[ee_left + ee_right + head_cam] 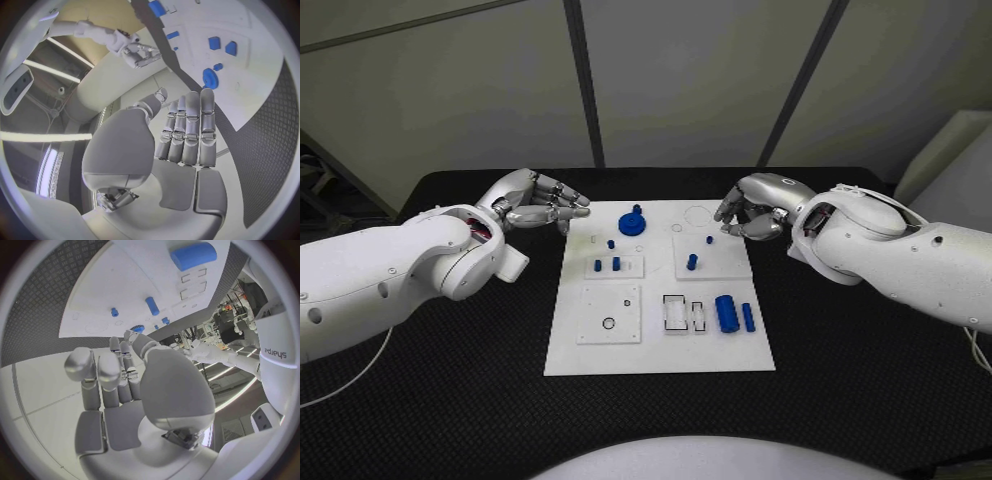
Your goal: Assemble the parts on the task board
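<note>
The white task board [661,345] lies in the middle of the black table. A round blue part [633,222] sits near its far edge, and several small blue pegs [607,265] stand in the blocks behind the board's middle. A large blue cylinder [727,312] and a thinner one [749,317] lie at the right. My left hand [538,210] hovers off the board's far left corner, fingers straight [187,130] and holding nothing. My right hand [750,212] hangs over the far right corner, fingers [119,370] bent slightly, with nothing seen in it.
One square white block [610,315] with holes and empty rectangular slots [675,312] take up the board's near half. Black table [444,400] surrounds the board on every side. A grey wall stands behind the table.
</note>
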Robot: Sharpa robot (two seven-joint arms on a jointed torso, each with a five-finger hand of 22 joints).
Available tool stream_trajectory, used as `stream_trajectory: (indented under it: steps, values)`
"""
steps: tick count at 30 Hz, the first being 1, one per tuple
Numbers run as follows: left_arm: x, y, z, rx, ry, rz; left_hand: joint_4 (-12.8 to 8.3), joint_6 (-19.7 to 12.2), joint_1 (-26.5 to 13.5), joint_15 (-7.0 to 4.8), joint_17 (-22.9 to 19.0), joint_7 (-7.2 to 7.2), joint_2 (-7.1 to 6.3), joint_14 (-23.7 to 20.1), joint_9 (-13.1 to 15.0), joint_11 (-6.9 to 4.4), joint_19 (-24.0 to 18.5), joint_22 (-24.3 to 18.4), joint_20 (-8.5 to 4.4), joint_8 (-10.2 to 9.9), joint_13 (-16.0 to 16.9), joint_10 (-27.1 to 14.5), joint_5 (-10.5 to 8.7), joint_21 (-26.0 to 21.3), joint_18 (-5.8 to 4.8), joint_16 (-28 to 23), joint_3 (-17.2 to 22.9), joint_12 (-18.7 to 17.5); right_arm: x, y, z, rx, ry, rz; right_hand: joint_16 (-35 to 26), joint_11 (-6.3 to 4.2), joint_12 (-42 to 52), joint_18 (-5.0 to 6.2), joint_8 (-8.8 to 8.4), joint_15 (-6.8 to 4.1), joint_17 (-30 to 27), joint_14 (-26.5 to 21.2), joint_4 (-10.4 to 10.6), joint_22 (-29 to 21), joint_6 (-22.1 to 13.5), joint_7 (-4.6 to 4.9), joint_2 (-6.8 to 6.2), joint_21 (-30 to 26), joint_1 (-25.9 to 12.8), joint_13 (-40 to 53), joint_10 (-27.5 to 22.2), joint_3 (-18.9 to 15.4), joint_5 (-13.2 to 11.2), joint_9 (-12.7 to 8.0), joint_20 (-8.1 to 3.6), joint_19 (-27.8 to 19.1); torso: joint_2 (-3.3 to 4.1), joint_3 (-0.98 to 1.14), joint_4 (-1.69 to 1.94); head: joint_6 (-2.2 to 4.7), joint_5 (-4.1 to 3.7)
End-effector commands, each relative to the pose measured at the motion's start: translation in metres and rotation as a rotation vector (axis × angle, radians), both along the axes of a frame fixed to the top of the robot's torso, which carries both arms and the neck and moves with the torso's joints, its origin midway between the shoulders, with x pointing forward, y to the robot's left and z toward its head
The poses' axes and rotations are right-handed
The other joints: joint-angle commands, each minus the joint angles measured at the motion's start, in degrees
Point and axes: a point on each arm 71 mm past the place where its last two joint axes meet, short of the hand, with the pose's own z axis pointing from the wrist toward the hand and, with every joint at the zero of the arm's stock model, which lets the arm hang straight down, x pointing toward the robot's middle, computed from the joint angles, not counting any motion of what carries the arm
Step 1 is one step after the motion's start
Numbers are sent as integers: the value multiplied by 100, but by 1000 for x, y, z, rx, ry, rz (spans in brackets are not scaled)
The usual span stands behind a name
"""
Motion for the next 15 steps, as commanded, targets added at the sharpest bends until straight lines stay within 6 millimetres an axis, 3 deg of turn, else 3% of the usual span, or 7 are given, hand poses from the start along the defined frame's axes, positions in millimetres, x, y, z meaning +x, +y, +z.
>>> stream_trajectory:
  steps: [1, 8, 15]
  values:
    - [-4, 0, 7, -231, -3, 43, -6, 39, -51, -11, -19, -28, 10, -7, 0, -8, 27, -61, 15, -36, 22, 72, 35, -81, -86, -45, -63, 49, -3, 3, -4, -113, -68, -7, 204, 23, -27, -74, -28, 44, 182, 323, 20, 166, -65, 20, -12, 146, -73, -3, -63, 48, -124, -14, 10, 90, -1, 4, -6, 43, -45]
    - [-11, -4, 9, -287, 0, 41, -25, 78, -12, -17, -54, -25, 51, -13, 2, -19, 70, -146, 9, -44, 45, 117, 38, -190, -86, -113, -100, 61, -5, 10, -14, -132, -60, 2, 498, 48, -27, -103, -26, 65, 420, 299, 36, 385, -124, 41, -61, 343, -86, -2, -137, 113, -169, -29, 50, 142, 2, -1, 11, 56, -52]
    - [-14, -7, 10, -313, -2, 43, -39, 65, 12, -8, -72, -2, 66, -20, -4, -3, 89, -188, 9, -66, 47, 94, 39, -246, -89, -149, -116, 42, -4, 15, -28, -145, -44, 3, 605, 87, -39, -110, -30, 89, 494, 275, 40, 450, -181, 71, -95, 405, -91, -16, -272, 150, -172, -42, 83, 137, 7, 3, -1, 62, -53]
